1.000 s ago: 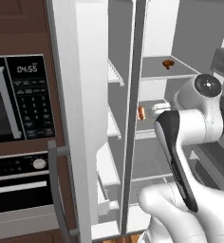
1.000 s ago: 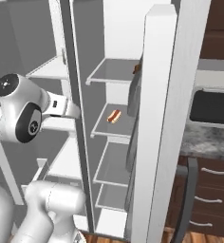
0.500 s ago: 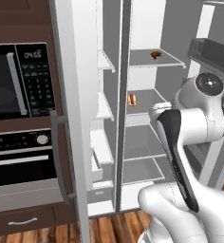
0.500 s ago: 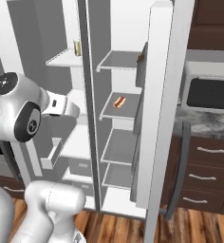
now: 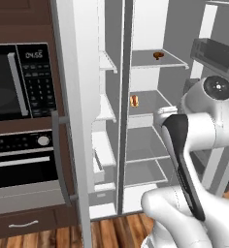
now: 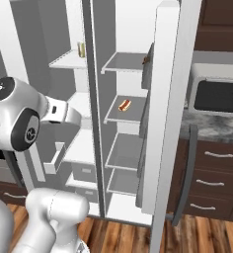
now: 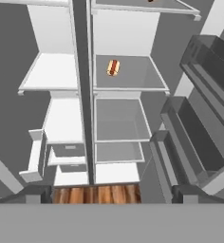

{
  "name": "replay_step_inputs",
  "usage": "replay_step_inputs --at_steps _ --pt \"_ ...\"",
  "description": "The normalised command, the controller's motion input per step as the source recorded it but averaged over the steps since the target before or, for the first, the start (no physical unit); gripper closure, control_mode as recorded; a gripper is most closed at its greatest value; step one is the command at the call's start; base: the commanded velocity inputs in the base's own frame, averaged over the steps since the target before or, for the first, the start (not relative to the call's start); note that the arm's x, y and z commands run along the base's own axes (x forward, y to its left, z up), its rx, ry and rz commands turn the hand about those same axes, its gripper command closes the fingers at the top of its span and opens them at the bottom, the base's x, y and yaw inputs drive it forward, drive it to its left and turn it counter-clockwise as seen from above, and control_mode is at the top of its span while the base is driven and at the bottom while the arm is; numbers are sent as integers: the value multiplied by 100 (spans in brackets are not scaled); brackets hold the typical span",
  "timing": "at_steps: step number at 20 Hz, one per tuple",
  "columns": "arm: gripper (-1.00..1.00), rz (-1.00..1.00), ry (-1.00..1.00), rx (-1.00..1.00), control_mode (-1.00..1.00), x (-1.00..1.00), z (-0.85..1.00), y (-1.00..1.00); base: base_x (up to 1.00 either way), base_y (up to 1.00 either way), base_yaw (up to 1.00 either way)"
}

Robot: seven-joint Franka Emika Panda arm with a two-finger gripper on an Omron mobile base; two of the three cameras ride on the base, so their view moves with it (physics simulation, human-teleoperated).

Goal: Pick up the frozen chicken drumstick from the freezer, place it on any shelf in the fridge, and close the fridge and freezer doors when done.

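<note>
Claw (image 7: 111, 193) spread wide, holding nothing, facing the divider of the open white unit. Frozen chicken drumstick (image 5: 157, 55), a small brown knobby lump, lies far back on the top shelf (image 5: 171, 63) right of the divider; a hot dog in a bun sits one shelf lower.

Hand view looks into the open side-by-side unit. A dark vertical divider (image 7: 82, 90) splits it: narrower freezer (image 7: 54, 71) on the left of the divider, wider fridge (image 7: 128, 76) on the right. Pale grey shelves stacked on both sides. A hot dog in a pale bun (image 7: 113, 67) lies on a fridge shelf (image 7: 133, 76), near its left rear. Dark grey door bins (image 7: 199, 142) step down the right edge. Wood floor (image 7: 97, 194) shows below the unit. The two finger tips (image 7: 38, 192) sit wide apart at the bottom corners, nothing between them.
</note>
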Motion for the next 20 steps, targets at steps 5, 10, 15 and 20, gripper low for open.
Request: replay_step_inputs --at_steps 5,10,15,20 --pt "-100 13 -20 0 -100 -80 0 66 0 0 0" --pt "-100 4 -38 0 -100 -19 0 100 0 0 0" --pt "-100 0 -41 -2 -100 -1 0 100 0 0 0" --pt "-100 0 -39 -1 -100 0 0 100 0 0 0"
